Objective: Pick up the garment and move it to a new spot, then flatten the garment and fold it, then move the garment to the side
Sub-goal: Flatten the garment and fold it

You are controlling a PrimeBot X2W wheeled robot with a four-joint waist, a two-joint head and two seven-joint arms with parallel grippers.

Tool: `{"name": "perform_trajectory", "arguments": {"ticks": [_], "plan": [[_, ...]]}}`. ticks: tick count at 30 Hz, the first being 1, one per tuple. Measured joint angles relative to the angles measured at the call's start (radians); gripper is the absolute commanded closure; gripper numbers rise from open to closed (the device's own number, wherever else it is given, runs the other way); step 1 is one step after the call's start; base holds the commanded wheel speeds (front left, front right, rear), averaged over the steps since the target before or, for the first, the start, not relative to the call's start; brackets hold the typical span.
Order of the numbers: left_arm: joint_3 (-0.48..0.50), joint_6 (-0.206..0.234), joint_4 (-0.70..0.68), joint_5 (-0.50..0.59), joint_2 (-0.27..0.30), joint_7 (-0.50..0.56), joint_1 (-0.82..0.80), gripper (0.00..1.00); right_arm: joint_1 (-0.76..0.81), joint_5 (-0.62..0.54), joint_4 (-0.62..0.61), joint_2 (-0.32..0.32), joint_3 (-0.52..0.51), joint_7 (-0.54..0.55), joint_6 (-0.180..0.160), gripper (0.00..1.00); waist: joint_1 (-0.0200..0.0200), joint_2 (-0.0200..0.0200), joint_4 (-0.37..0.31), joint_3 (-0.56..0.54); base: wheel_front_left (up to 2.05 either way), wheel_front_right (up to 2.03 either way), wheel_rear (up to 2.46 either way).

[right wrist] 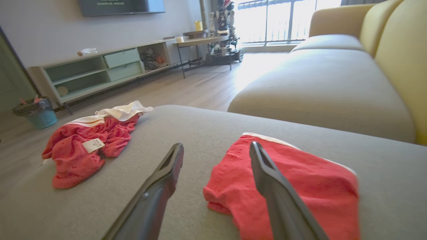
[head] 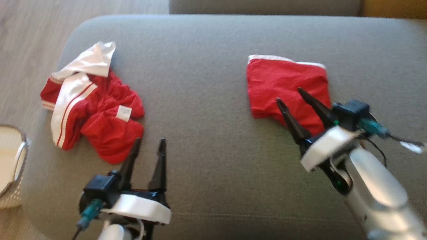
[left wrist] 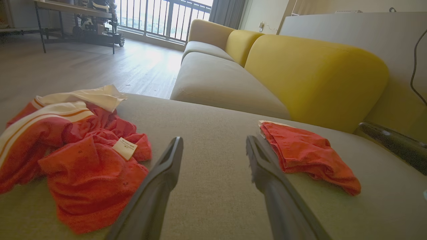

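Grey sofa cushion [head: 206, 83] fills most of the head view, with wooden floor [head: 33, 26] to its left and a pale basket [head: 13, 166] at the lower left edge. Yellow backrests [left wrist: 317, 73] stand behind the seats in the left wrist view.

The folded red garment [head: 283, 80] lies flat on the right part of the cushion, a thin white edge along its far side. The right gripper [head: 288, 94] hangs over its near edge with jaws spread wide and nothing between them; in the right wrist view its 2 fingers [right wrist: 267, 173] straddle the near left corner of the cloth.

Well apart, on the left part of the cushion, a crumpled red-and-white garment [head: 100, 113] lies in a heap, its white label [head: 124, 113] facing up. The left gripper [head: 150, 140] sits just beside its near edge, jaws wide and empty.
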Motion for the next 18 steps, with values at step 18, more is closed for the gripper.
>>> {"name": "perform_trajectory", "arguments": {"ticks": [18], "plan": [[0.139, 0.018, -0.163, 0.099, 0.002, 0.0, 0.217, 0.0, 0.53, -0.354, -0.407, 0.183, -0.436, 0.0, 0.0, 0.0, 0.0, 0.0, -0.128, -0.156, 0.0, 0.0, 0.0]]}}
